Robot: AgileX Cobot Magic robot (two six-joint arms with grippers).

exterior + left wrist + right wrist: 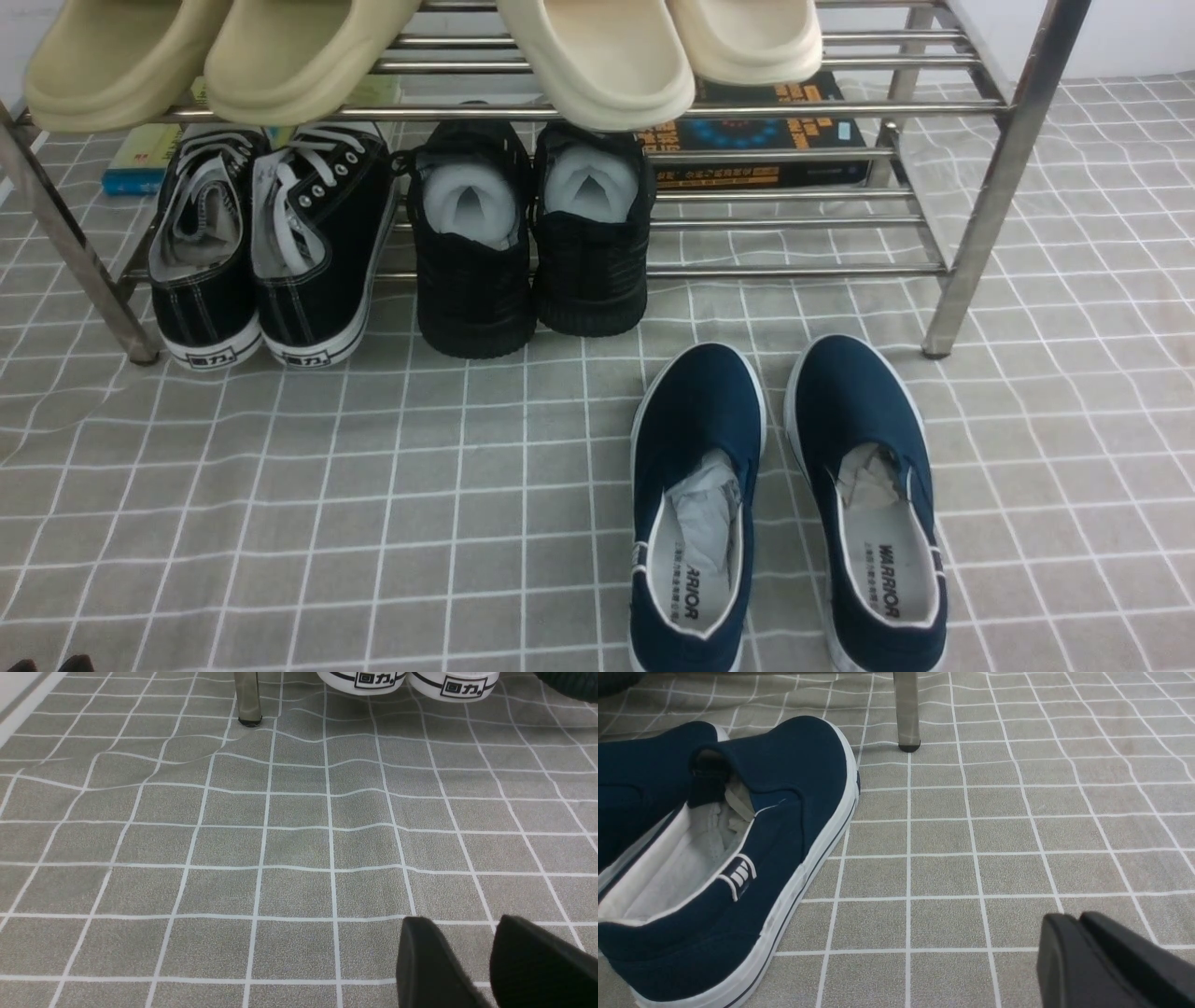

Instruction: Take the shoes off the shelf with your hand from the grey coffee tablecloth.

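The two navy-blue slip-on shoes (695, 439) (859, 420) stand side by side on the grey gridded tablecloth (373, 485), toes towards the silver shelf (980, 215), just in front of its right leg. The right one also shows in the right wrist view (784, 788), apart from my right gripper (1070, 915), which is shut and empty low over the cloth beside it. My left gripper (462, 919) is open and empty over bare cloth (280, 858), far to the left of the shoes. Only its dark tips (56, 665) show at the front view's bottom edge.
On the shelf's lower tier stand black lace-up sneakers (271, 252) and black knit shoes (532, 252); beige slippers (597, 56) sit on the top tier. Books (775, 131) lie behind. Shelf legs stand close ahead in the left wrist view (247, 695) and the right wrist view (906, 714).
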